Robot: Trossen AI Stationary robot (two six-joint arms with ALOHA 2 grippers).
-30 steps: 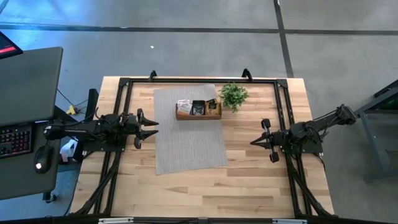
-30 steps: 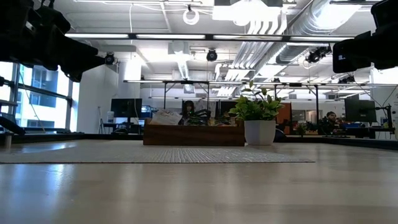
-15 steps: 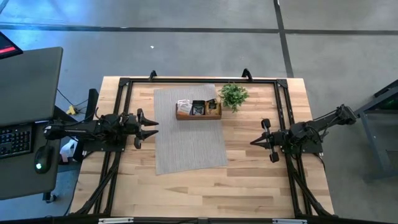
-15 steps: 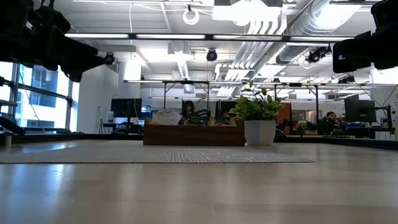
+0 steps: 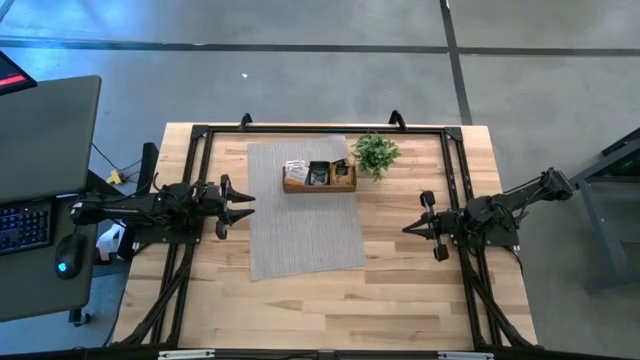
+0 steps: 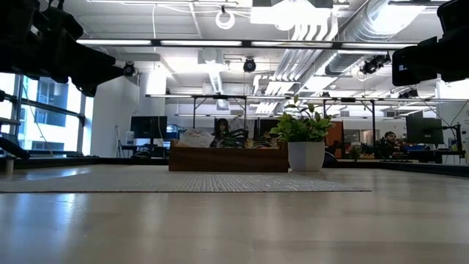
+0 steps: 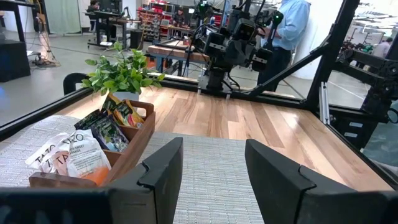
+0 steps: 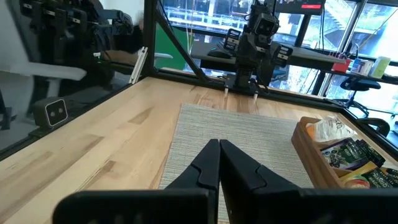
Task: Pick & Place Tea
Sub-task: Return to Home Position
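Note:
Tea sachets [image 5: 318,172], white, black and orange, stand upright in a wooden tray [image 5: 319,186] on the far part of a grey mat [image 5: 303,215]. In the left wrist view the sachets [image 7: 87,146] fill the tray [image 7: 134,146]; in the right wrist view they [image 8: 348,155] show too. My left gripper [image 5: 243,204] hovers open at the mat's left edge, fingers apart [image 7: 211,171]. My right gripper [image 5: 408,228] hovers shut over bare table right of the mat [image 8: 219,155]. Neither touches anything.
A small green potted plant [image 5: 375,153] stands right of the tray, at the mat's far right corner. A black frame [image 5: 320,129] borders the table's far and side edges. A desk with keyboard and mouse [image 5: 40,230] lies beyond the left edge. Bare wood lies near.

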